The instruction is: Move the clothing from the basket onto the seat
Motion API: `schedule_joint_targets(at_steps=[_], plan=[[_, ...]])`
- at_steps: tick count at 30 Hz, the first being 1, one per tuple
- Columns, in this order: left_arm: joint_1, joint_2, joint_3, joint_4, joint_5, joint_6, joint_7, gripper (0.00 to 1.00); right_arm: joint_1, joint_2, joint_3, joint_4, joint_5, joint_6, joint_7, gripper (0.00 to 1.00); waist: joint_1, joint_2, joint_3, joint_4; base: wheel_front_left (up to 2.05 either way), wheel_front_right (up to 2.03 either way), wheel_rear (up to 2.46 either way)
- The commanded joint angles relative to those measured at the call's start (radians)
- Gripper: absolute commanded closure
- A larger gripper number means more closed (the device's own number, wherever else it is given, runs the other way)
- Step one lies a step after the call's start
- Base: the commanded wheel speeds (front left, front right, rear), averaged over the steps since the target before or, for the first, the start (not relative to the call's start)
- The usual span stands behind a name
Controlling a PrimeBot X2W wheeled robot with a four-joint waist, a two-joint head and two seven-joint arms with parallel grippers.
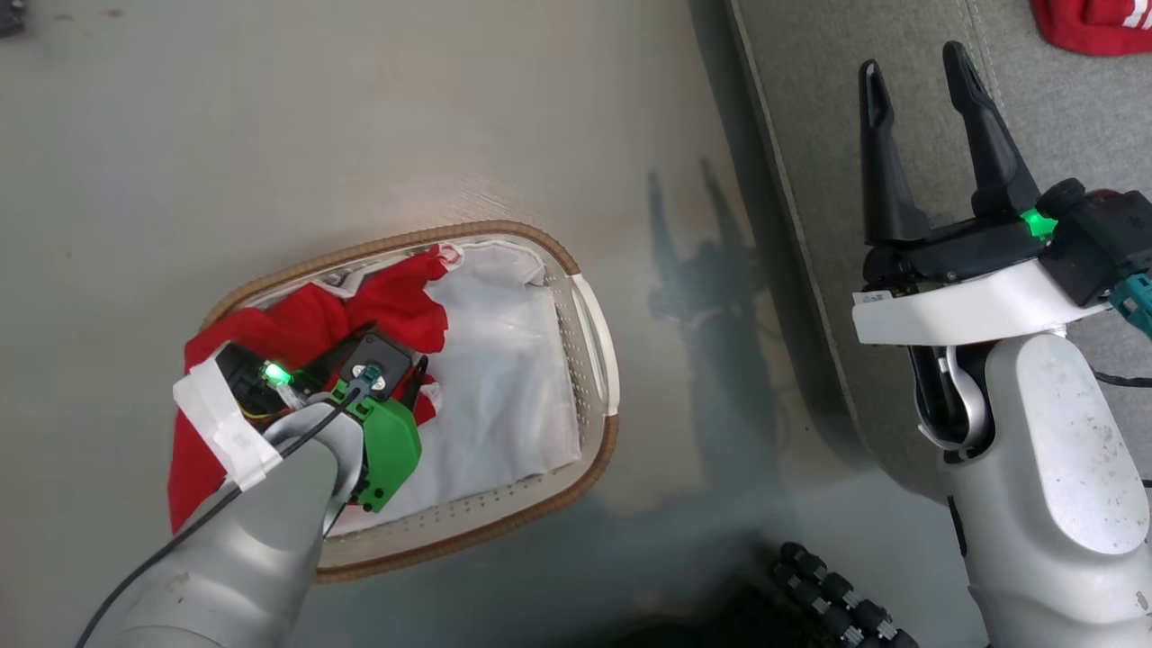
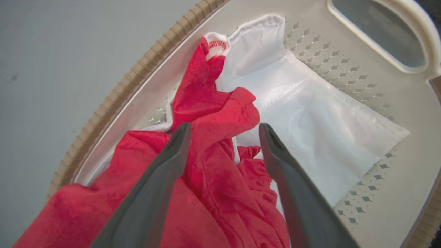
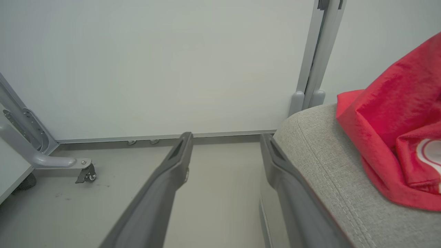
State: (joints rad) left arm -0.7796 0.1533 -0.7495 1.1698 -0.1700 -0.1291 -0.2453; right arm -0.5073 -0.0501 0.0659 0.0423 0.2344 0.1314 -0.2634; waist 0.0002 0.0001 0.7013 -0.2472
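Left gripper (image 2: pixel 224 128) sits inside the basket (image 1: pixel 596 346), jaws wide apart with a raised fold of the red clothing (image 1: pixel 360 315) between them, not clamped. The clothing lies bunched at the basket's left end on the white liner (image 1: pixel 504 360). Right gripper (image 1: pixel 913 63) hangs over the seat (image 1: pixel 1062 126) edge, jaws apart and empty; one further red garment (image 1: pixel 1089 22) lies on the seat.

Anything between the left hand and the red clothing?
Nothing visible does. The open left hand straddles a fold of the bright red fabric clothing inside the white perforated plastic basket, beside the white cloth liner.
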Motion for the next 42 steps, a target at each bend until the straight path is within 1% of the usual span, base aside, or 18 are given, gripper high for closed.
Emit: schedule_joint_targets(at_steps=[1,3,10,14,15,16,17,18,26,32,34,35,42], plan=[[-0.033,0.021,-0.008,0.017,0.009,-0.002,0.007,0.0,-0.013,-0.001,0.004,-0.013,-0.003,-0.001,-0.002,0.0,-0.0002,-0.0001,0.096,-0.08,0.0,0.0,0.0],[-0.057,0.026,-0.01,0.038,0.005,-0.002,0.017,0.0,-0.021,-0.001,0.012,-0.034,0.001,-0.001,-0.002,0.0,-0.0002,-0.0001,0.115,-0.089,0.0,0.0,0.0],[-0.103,0.047,-0.004,0.09,-0.007,0.046,0.079,0.0,-0.035,-0.001,0.022,-0.058,0.02,-0.001,-0.002,0.0,-0.0002,-0.0001,0.156,-0.112,0.0,0.0,0.0],[-0.1,0.046,0.001,0.101,-0.023,0.058,0.104,0.0,-0.038,-0.001,0.022,-0.061,0.016,-0.001,-0.002,0.0,-0.0002,-0.0001,0.163,-0.116,0.0,0.0,0.0],[-0.097,0.045,0.0,0.103,-0.026,0.058,0.107,0.21,-0.038,-0.001,0.022,-0.06,0.017,-0.001,-0.002,0.0,-0.0002,-0.0001,0.162,-0.116,0.0,0.0,0.0],[-0.092,0.043,-0.001,0.105,-0.027,0.056,0.108,0.52,-0.039,-0.001,0.021,-0.058,0.017,-0.001,-0.002,0.0,-0.0002,-0.0001,0.161,-0.116,0.0,0.0,0.0],[-0.088,0.041,0.0,0.106,-0.032,0.052,0.103,0.85,-0.038,-0.001,0.02,-0.056,0.019,-0.001,-0.002,0.0,-0.0002,-0.0001,0.16,-0.114,0.0,0.0,0.0],[-0.082,0.036,0.0,0.106,-0.036,0.049,0.095,1.0,-0.037,-0.001,0.018,-0.054,0.019,-0.001,-0.002,0.0,-0.0002,-0.0001,0.156,-0.112,0.0,0.0,0.0],[-0.037,-0.017,-0.006,0.091,-0.059,0.029,0.021,1.0,-0.012,-0.001,0.004,-0.025,-0.026,-0.001,-0.002,0.0,-0.0002,-0.0001,0.085,-0.075,0.0,0.0,0.0],[0.012,-0.059,0.015,0.011,-0.111,0.011,-0.016,1.0,0.014,-0.002,-0.002,0.007,-0.075,-0.001,-0.002,0.0,-0.0002,-0.0001,-0.007,-0.029,0.0,0.0,0.0],[0.031,-0.064,0.015,-0.039,-0.121,0.006,-0.021,1.0,0.023,-0.002,-0.006,0.018,-0.087,-0.001,-0.002,0.0,-0.0002,-0.0001,-0.043,-0.014,0.0,0.0,0.0],[0.038,-0.065,0.023,-0.089,-0.127,0.005,-0.022,1.0,0.03,-0.002,-0.009,0.023,-0.094,-0.001,-0.002,0.0,-0.0002,-0.0001,-0.063,-0.004,0.0,0.0,0.0],[0.133,-0.014,0.043,-0.372,-0.114,0.0,-0.019,1.0,0.083,-0.002,-0.033,0.053,-0.141,-0.001,-0.002,0.0,-0.0002,-0.0001,-0.199,0.05,0.0,0.0,0.0]])
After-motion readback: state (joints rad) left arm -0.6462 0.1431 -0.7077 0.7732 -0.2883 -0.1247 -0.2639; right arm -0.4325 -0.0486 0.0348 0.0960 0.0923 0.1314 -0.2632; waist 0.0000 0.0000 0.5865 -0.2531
